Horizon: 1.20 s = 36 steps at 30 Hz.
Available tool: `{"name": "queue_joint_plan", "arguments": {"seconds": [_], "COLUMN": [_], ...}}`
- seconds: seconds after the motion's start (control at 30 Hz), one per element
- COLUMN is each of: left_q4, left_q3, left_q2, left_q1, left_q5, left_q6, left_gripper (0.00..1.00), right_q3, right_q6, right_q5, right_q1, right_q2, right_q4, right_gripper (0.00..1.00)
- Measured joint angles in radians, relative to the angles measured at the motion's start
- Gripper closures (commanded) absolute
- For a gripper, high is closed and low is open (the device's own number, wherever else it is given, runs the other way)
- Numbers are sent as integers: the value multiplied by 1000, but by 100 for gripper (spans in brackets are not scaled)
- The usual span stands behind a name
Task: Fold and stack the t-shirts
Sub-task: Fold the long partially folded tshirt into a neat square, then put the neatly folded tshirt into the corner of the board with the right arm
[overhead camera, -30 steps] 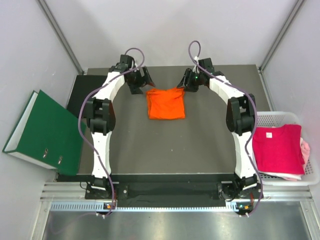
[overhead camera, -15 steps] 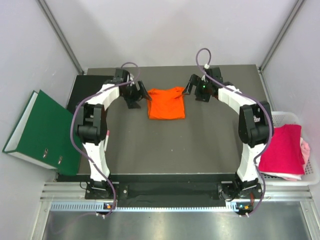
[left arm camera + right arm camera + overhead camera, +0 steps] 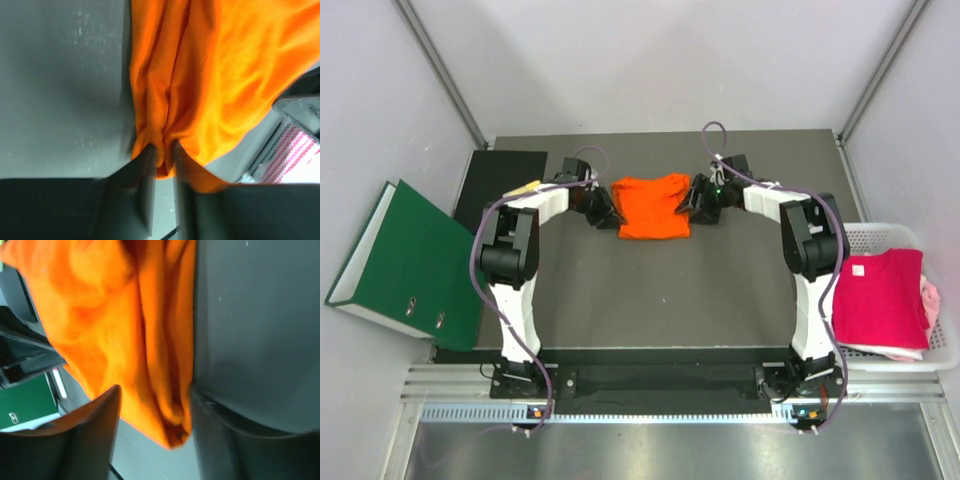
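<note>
Orange t-shirt (image 3: pixel 653 207): folded, far middle of the table (image 3: pixel 720 300). Left gripper (image 3: pixel 162 150): jaws pinched tight on its left edge. Right gripper (image 3: pixel 155 405): jaws wide apart, astride its right edge; magenta t-shirt (image 3: pixel 878 298) lies in the basket (image 3: pixel 880 236).

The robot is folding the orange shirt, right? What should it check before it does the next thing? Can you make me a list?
1. Left gripper holding the orange shirt: ok, its fingers are pinched shut on a bunch of the shirt's edge.
2. Right gripper holding it too: not ok, its fingers stand wide apart with the shirt's other edge between them.
3. Shirt lying on the table: ok, in a rough square.
4. Magenta shirt waiting in the basket: ok.
5. Green binder out of the way: ok, far off to the left.
</note>
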State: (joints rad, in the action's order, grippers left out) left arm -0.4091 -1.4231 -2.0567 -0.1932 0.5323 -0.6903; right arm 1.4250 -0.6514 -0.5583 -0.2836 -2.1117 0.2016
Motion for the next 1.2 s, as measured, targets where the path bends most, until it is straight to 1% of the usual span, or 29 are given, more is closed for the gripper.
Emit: {"name": "queue_joint_plan", "arguments": {"seconds": [0.03, 0.07, 0.13, 0.23, 0.33, 0.4, 0.47, 0.5, 0.53, 0.57, 0.6, 0.63, 0.7, 0.73, 0.8, 0.83, 0.97, 1.03, 1.07, 1.1, 1.13, 1.17, 1.2], "left_q4": [6, 8, 6, -7, -22, -26, -30, -32, -33, -34, -38, -42, -47, -63, -103, -129, -230, -259, -272, -285, -296, -304, -311], "left_q3": [-3, -6, -14, -30, -36, -36, -36, -36, -36, -35, -35, -35, -39, -42, -48, -54, -95, -111, -119, -126, -131, -134, -137], "left_q2": [-11, -24, -45, -54, -54, -53, -52, -51, -50, -50, -48, -46, -21, 0, 31, 44, 102, 133, 149, 166, 179, 187, 195], "left_q1": [-2, -4, -5, -5, -6, -6, -6, -6, -6, -6, -6, -6, -6, -6, -6, -6, 1, 9, 17, 29, 41, 53, 66], "left_q5": [2, 2, 2, -3, -19, -26, -31, -33, -35, -36, -43, -37, -36, -59, -113, -143, -252, -282, -291, -295, -298, -299, -303], "left_q6": [-3, -4, -6, -6, -2, -2, -2, -2, -2, 2, 8, 5, 19, 23, 48, 68, 138, 163, 172, 182, 190, 195, 200], "left_gripper": [100, 100, 100, 100, 100, 100, 100, 75, 57, 37, 25, 1, 1, 1, 1, 1, 1, 1, 1, 1, 1, 1, 1], "right_q3": [13, 21, 31, 31, 31, 31, 31, 31, 32, 39, 48, 60, 85, 90, 89, 89, 99, 139, 171, 203, 235, 272, 314], "right_q6": [-6, -11, -16, -23, -19, -11, -3, 5, 12, 22, 35, 51, 90, 113, 163, 182, 277, 321, 344, 364, 380, 399, 411], "right_q5": [-7, -18, -21, -28, -10, 12, 36, 48, 54, 60, 64, 75, 118, 140, 216, 248, 370, 416, 433, 442, 444, 443, 435], "right_q1": [-4, -7, -13, -14, -15, -14, -14, -14, -14, -15, -16, -18, -23, -28, -33, -34, -51, -76, -95, -117, -139, -165, -190], "right_q2": [-19, -35, -63, -74, -69, -61, -52, -48, -46, -46, -46, -45, -34, -19, 21, 41, 129, 146, 147, 145, 138, 127, 112], "right_q4": [-5, -10, -9, -3, 11, 31, 50, 60, 67, 80, 97, 120, 163, 180, 228, 248, 314, 349, 363, 375, 388, 397, 405], "right_gripper": [72, 79, 90, 95, 96, 96, 94, 92, 87, 79, 72, 61, 46, 29, 5, 0, 0, 1, 8, 33, 64, 100, 100]}}
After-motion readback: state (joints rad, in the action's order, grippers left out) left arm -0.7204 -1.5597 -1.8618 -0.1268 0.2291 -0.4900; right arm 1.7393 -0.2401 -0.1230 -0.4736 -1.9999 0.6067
